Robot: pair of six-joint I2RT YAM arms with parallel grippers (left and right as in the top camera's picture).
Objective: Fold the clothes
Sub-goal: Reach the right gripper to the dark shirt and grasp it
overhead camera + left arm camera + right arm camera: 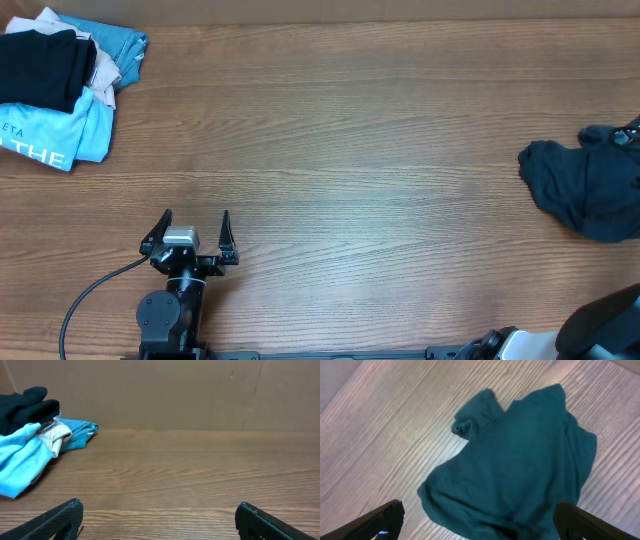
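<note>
The clothes [585,190] are one dark navy-teal garment, crumpled in a heap at the table's right edge. In the right wrist view the clothes [520,460] fill about a third of the frame, wrinkled, with no lettering showing. My right gripper [479,507] hovers over the garment's near edge, open wide, both fingers clear of the cloth. In the overhead view only a small part of it shows at the right border. My left gripper [197,214] stands open at the front left over bare wood, far from the garment. Nothing lies between the left gripper's [159,506] fingers.
A pile of other garments lies at the back left corner: a black folded one [40,65], a light-blue shirt with white print [60,135] and a teal piece [122,45]. The left wrist view shows this pile [25,455] ahead to the left. A cable [85,295] trails from the left arm.
</note>
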